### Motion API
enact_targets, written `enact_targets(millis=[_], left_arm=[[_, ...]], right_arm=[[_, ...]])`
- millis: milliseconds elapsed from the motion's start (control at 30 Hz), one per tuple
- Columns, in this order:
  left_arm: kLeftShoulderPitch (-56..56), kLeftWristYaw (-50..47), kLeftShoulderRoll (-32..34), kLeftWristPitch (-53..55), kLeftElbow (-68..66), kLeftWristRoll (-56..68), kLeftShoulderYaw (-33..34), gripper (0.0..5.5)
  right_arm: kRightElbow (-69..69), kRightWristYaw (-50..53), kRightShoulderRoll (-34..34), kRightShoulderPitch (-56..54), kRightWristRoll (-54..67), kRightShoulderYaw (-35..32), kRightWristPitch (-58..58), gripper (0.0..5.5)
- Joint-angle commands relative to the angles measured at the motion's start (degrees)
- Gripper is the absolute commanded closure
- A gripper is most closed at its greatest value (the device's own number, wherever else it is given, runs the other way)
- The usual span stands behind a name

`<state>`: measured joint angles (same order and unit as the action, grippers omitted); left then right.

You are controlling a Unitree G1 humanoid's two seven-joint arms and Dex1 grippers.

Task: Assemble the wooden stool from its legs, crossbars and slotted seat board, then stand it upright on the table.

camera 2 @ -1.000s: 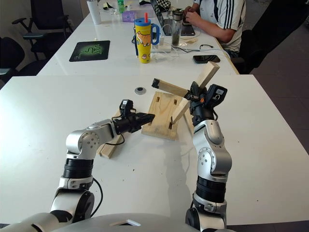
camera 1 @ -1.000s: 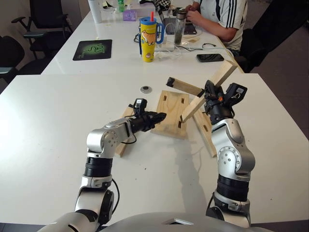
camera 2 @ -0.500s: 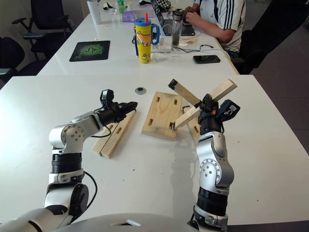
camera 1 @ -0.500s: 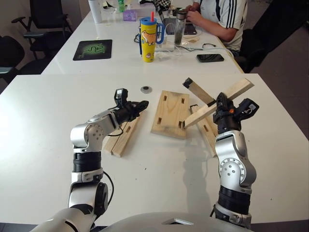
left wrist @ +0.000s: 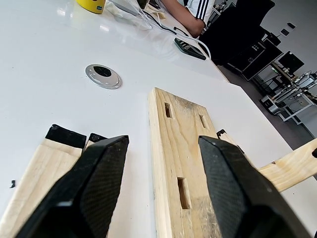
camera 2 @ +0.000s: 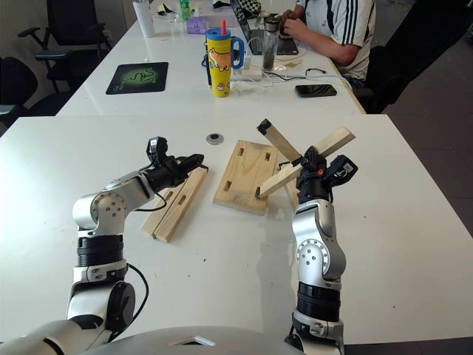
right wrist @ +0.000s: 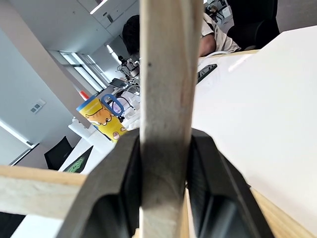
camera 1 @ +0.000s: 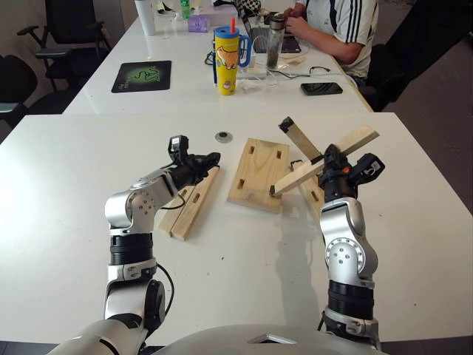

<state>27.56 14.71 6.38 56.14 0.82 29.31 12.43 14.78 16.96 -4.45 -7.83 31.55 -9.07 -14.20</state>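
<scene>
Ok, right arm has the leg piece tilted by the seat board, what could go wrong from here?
The leg piece is clamped by the right gripper partway along and tilted, so it may twist in the grip when its lower end meets a slot. The seat board lies loose; the left gripper is open and off it, so a push could slide the board.

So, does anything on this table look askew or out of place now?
Yes: the leg frame, held by the right end effector, hangs tilted in the air, its dark lower end at the near right corner of the seat board. Nothing looks spilled or broken.
</scene>
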Motion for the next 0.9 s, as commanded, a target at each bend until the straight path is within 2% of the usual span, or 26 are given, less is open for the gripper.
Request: enact_targets(millis=[33,600,900], left_arm=[[-0.38,-0.62,0.37,0.07,0.63,0.43,0.19,2.89],[-3.53,-2.58,-0.85,-1.29,3.09,0.55,0.42,2.89],[-4.05,-3.83,-2.09,-2.37,3.58,1.05,0.63,2.89]], right_arm=[[-4.52,2.37,0.93,2.99,-8.08,0.54,-0.59,4.45],[-9.67,-12.99,10.84,1.65,-17.4,2.76,7.78,4.45],[-10.88,-12.1,7.05,-3.82,-14.61,0.09,9.22,4.45]])
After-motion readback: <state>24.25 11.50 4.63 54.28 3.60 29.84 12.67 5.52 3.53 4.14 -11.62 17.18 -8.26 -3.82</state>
